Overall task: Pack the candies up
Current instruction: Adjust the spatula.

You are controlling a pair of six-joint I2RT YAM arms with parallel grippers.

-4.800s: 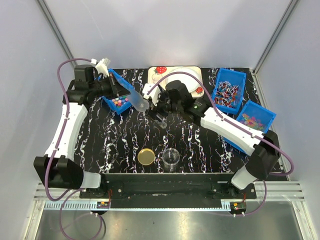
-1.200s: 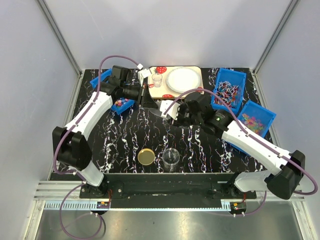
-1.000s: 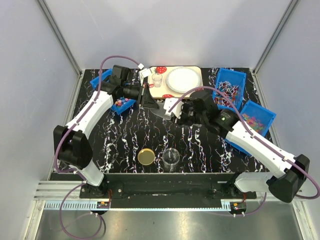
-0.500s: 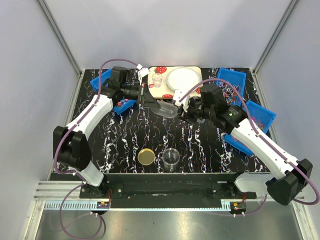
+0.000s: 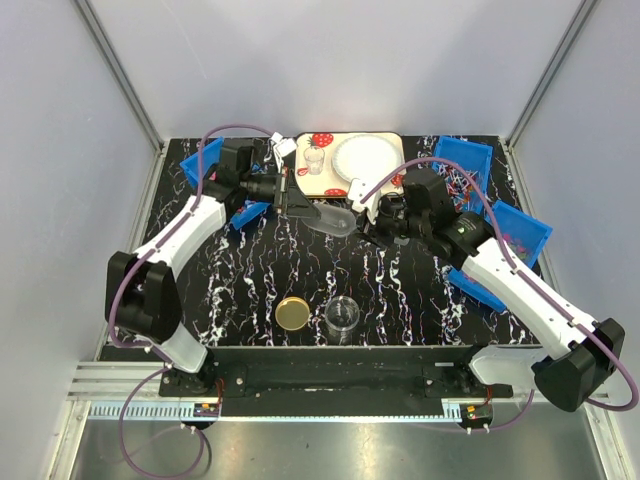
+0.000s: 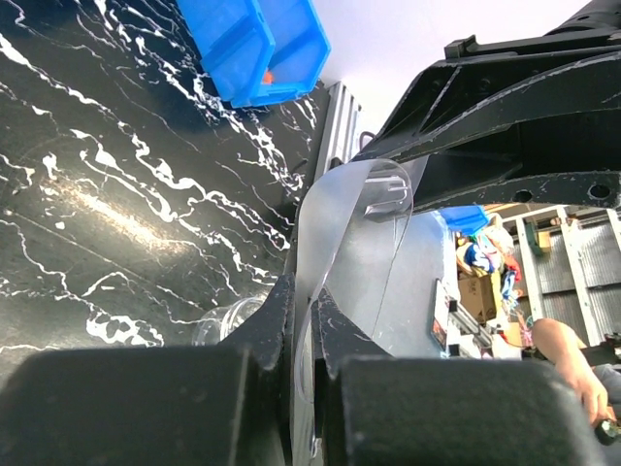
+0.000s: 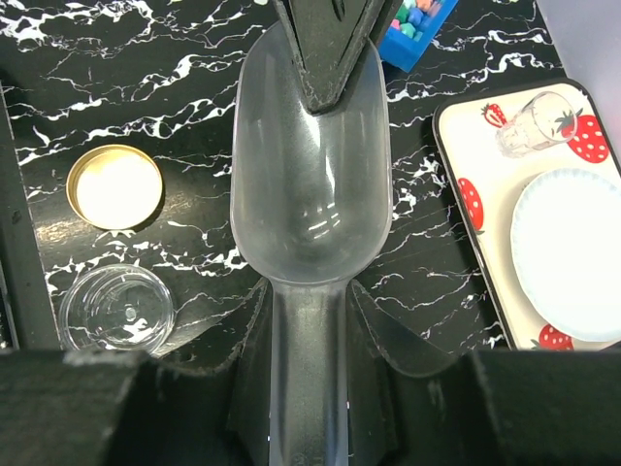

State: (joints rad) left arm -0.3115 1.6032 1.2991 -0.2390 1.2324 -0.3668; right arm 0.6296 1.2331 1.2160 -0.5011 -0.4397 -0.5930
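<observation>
Now, starting at the left, the candies (image 7: 415, 14) lie in their blue bin (image 7: 408, 47) at the far left of the bench (image 5: 250, 275). In the top view the left arm partly covers this bin. As far as I can see, no candy has left it.

The left jaws are fully closed on the front rim of the clear scoop (image 7: 310, 175) and hold it over the bench, the same as a second ago. The scoop is empty. Toward the near edge, the gold lid (image 5: 293, 313) lies beside the open jar (image 5: 342, 315), and the jar is empty too.

The change is on the right. A second ago the right jaws stood wider and a little away from the handle. Now the right arm has reached in and the right jaws have narrowed around the handle of the scoop, and both fingers (image 7: 254, 320) seem to press its sides. So at this moment both arms hold the scoop, one at each end.

I judge this to be a handover. The left jaws must let go next, and only then can the right arm bring the scoop to the bin. The packing itself is not yet begun.
</observation>
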